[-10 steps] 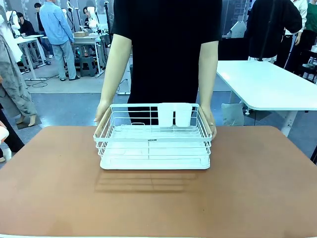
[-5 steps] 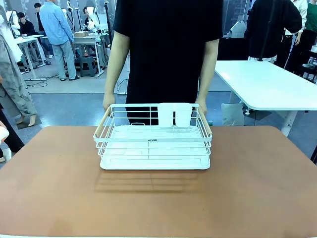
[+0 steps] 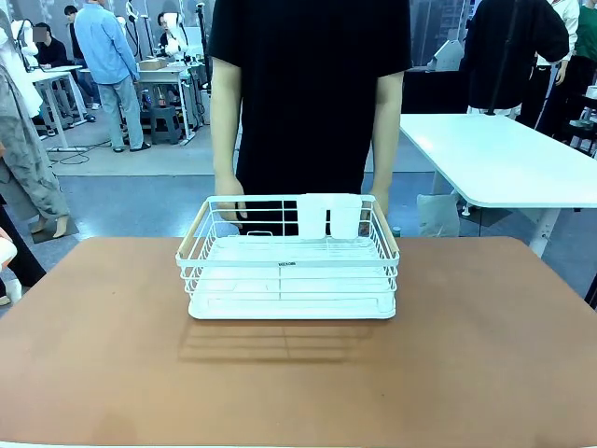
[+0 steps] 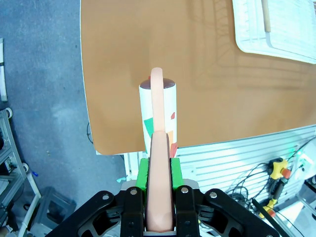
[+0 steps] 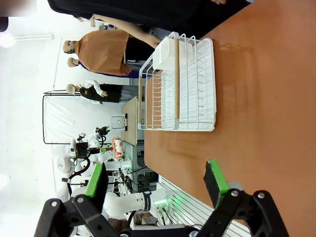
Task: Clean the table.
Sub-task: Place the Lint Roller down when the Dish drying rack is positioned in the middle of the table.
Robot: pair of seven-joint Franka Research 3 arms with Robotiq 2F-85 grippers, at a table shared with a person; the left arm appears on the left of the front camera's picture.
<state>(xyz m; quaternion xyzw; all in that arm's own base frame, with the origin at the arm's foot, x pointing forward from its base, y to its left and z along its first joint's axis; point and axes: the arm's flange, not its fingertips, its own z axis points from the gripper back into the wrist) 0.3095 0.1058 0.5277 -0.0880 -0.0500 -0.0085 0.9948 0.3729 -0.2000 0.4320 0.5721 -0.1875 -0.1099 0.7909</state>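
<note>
The left gripper (image 4: 159,163) was clamped on a pink-handled mug (image 4: 158,111), held above the table (image 3: 485,345) edge. The right gripper (image 5: 155,182) gaped wide, empty. The person's hands (image 3: 229,207) had just let go of the white rack (image 3: 291,261) at mid-table, likely ready for loading.

left gripper (image 4: 159,165) clamped on the pink handle (image 4: 159,148) of a white mug (image 4: 158,116) (coloured patches on its side), held above the near edge of the terracotta table (image 4: 148,49); white wire rack (image 4: 281,27) at top right corner
</note>
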